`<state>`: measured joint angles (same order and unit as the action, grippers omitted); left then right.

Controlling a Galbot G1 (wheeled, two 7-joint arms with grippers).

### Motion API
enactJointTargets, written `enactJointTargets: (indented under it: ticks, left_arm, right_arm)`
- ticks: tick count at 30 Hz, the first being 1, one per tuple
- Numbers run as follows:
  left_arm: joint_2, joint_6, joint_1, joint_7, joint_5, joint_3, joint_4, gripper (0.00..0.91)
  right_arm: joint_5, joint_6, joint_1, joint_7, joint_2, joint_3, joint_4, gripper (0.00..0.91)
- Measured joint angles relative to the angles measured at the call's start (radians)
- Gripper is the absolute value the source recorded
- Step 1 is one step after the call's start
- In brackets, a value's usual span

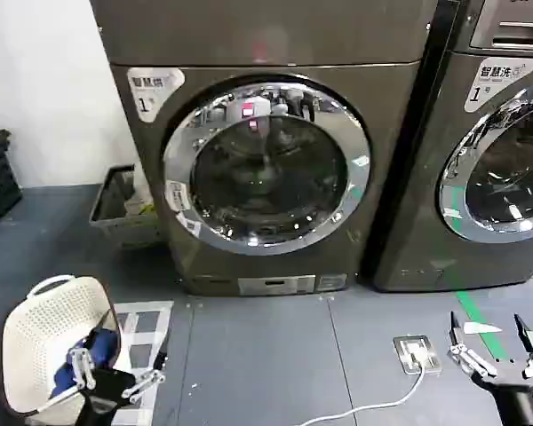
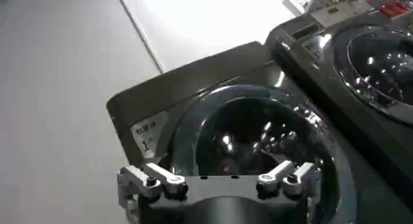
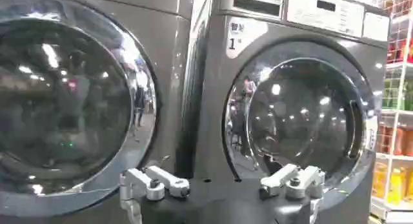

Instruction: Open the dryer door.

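While both arms hang low and near you, the dryer door (image 1: 266, 166) sits shut in the machine ahead, its chrome rim flush with the grey front panel, so the task has not begun. Your left gripper (image 1: 115, 374) hovers at the near left over a white basket (image 1: 31, 328) on the floor, fingers spread apart and holding nothing. Your right gripper (image 1: 495, 344) waits at the near right, just past a floor socket (image 1: 416, 351), its fingers also wide apart and empty; both look staged for a reach rather than a grasp. You will find the second door (image 1: 506, 169) on the neighbouring machine to the right, so keep clear of it. Where the handle or latch sits on the rim is hard to make out under the reflections; it may be on the right edge, which would suit your right gripper best.
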<state>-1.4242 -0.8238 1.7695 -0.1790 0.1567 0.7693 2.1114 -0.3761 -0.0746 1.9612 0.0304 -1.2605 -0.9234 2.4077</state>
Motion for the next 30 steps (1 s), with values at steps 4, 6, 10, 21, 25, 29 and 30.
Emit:
enactJointTargets:
  ticks: [4,6,10,21,25,29,30]
  left_arm:
    - [0.000,0.000,0.001,0.000,0.003,-0.003,0.003,0.907]
    - [-0.001,0.000,0.002,0.000,0.006,-0.005,0.006,0.907]
    - [-0.004,0.000,0.005,0.000,0.008,-0.005,0.009,0.907]
    - [-0.010,0.000,0.006,-0.003,0.016,-0.005,0.011,0.907]
    - [-0.015,0.000,0.005,-0.004,0.019,-0.005,0.011,0.907]
    - [-0.019,0.000,0.004,-0.005,0.023,-0.006,0.012,0.907]
    - [-0.019,0.000,0.004,-0.005,0.023,-0.006,0.012,0.907]
  right_arm:
    - [-0.013,0.056,-0.064,-0.035,0.058,0.021,-0.019,0.907]
    - [-0.032,0.075,-0.097,-0.045,0.088,0.034,-0.028,0.907]
    - [-0.079,0.104,-0.163,-0.052,0.150,0.056,-0.060,0.907]
    - [-0.211,0.161,-0.343,-0.075,0.310,0.129,-0.149,0.907]
    - [-0.246,0.165,-0.418,-0.086,0.369,0.174,-0.188,0.907]
    - [-0.281,0.162,-0.490,-0.101,0.423,0.220,-0.229,0.907]
    - [-0.285,0.161,-0.508,-0.103,0.437,0.233,-0.240,0.907]
